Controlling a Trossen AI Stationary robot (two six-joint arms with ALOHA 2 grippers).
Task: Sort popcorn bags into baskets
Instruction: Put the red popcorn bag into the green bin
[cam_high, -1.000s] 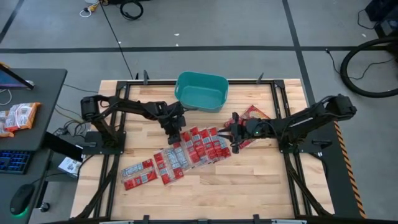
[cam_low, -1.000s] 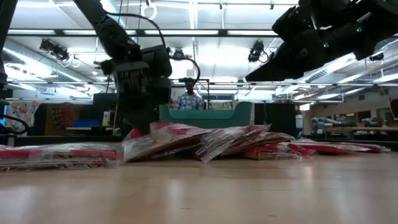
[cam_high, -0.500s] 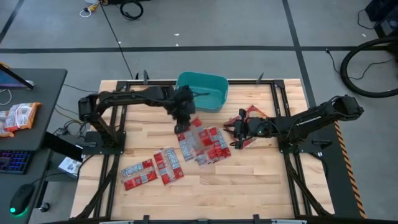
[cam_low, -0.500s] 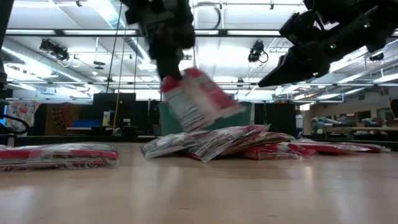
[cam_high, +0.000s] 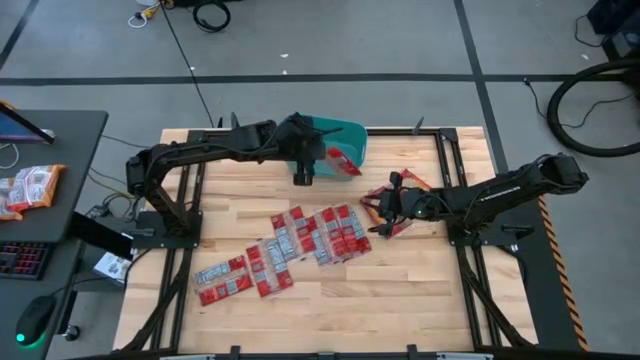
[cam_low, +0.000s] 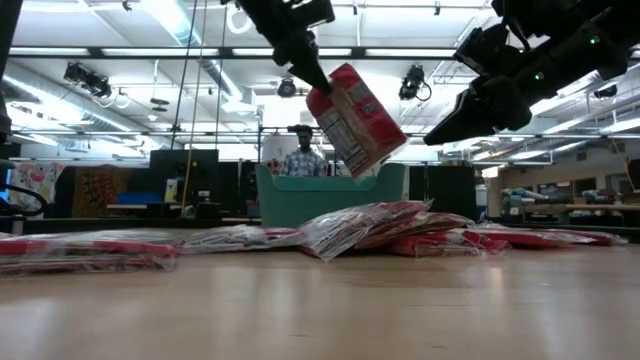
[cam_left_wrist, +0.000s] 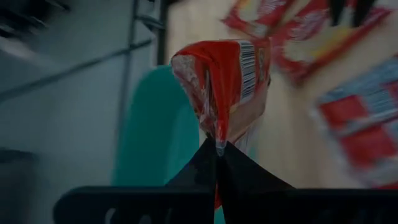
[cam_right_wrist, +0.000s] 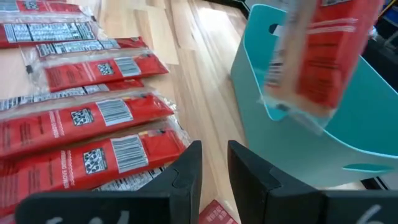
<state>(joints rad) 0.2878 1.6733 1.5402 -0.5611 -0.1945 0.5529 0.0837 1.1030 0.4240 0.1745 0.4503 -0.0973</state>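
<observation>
My left gripper (cam_high: 303, 172) is shut on one red popcorn bag (cam_high: 340, 163), high above the teal basket's near rim (cam_high: 318, 172). The low view shows this bag (cam_low: 355, 118) above the basket (cam_low: 330, 185). Several narrow red bags (cam_high: 300, 240) lie flat on the table in an overlapping row, with two more (cam_high: 225, 280) nearer the left front. Larger squarish packets (cam_high: 405, 185) lie to the right. My right gripper (cam_high: 385, 215) hovers open beside them, raised off the table (cam_low: 450, 110), and touches nothing. My left gripper pinches the bag by its upper sealed end (cam_left_wrist: 216, 134) between its two shut fingers (cam_left_wrist: 233, 171), coming from above and slanting down. The bag is lifted clear and hangs tilted below the fingers (cam_low: 318, 85), over the basket's near wall.
Black metal rails (cam_high: 455, 170) frame the table's left and right sides. A side desk at the left holds orange-edged packets (cam_high: 30, 188) and a keyboard. A person (cam_low: 303, 158) stands beyond the table's far edge. Bare wood lies along the near edge (cam_high: 400, 300).
My left gripper has taken a bag out of the row, lifted it and carried it toward the far edge, up over the basket. The bag now hangs clear and tilted. The remaining bags have shifted and spread. My right gripper has drawn slightly toward the table's right.
</observation>
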